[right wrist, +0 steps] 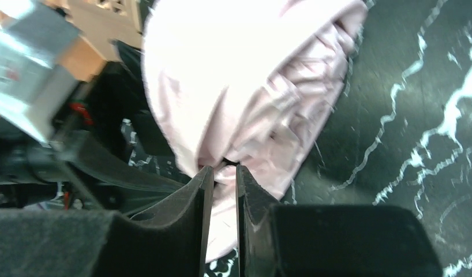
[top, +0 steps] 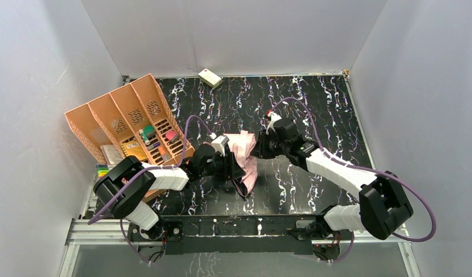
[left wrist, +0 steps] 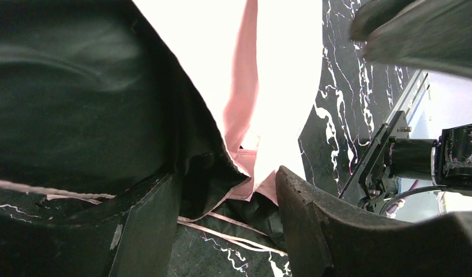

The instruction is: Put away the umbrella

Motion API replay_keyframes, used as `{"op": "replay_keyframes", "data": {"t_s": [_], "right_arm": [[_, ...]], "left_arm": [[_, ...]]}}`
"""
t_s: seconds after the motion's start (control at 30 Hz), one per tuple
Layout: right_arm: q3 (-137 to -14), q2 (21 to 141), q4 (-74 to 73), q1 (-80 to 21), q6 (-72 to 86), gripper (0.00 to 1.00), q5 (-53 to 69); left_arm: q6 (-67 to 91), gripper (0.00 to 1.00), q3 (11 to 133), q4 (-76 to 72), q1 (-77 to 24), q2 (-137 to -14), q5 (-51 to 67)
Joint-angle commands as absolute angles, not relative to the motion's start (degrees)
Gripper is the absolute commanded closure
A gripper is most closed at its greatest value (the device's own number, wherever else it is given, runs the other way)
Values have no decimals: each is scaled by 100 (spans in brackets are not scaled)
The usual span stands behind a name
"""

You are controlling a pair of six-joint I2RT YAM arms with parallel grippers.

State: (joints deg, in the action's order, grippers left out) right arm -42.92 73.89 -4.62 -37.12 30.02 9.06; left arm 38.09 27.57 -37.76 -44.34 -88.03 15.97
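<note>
Black fingers of the left gripper [left wrist: 225, 173] stand open around the crumpled pink-and-black cloth umbrella [top: 245, 156], lying front-to-back on the black marbled table [top: 314, 104] between the two, while the right gripper [right wrist: 224, 168], nearly shut, touches its pink side, hold unclear.

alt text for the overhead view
The left arm and right arm meet at a crumpled pink umbrella on a black marbled table. An orange divided rack stands at left, a small cream box at the back.
</note>
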Motion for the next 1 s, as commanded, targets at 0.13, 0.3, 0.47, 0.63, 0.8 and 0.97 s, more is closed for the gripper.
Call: {"op": "replay_keyframes", "data": {"t_s": [0.13, 0.3, 0.47, 0.63, 0.8, 0.97], "right_arm": [[-5007, 7674, -92, -3676, 2983, 68, 1649], [-5374, 7971, -415, -3667, 3213, 63, 1614], [-5276, 7986, -585, -3663, 3506, 52, 1417], [-5194, 8132, -457, -3645, 3712, 49, 1575], [-5072, 8315, 195, -3611, 3937, 53, 2129], [-5116, 8534, 337, -3581, 4027, 57, 2293]], "left_arm": [[3601, 41, 2733, -3858, -4473, -8873, 1727], [3599, 39, 2733, -3850, -4489, -8863, 1723], [3594, 38, 2727, -3836, -4500, -8834, 1714], [3577, 37, 2716, -3807, -4500, -8809, 1701], [3560, 36, 2729, -3793, -4509, -8807, 1709], [3551, 36, 2733, -3789, -4509, -8794, 1731]]}}
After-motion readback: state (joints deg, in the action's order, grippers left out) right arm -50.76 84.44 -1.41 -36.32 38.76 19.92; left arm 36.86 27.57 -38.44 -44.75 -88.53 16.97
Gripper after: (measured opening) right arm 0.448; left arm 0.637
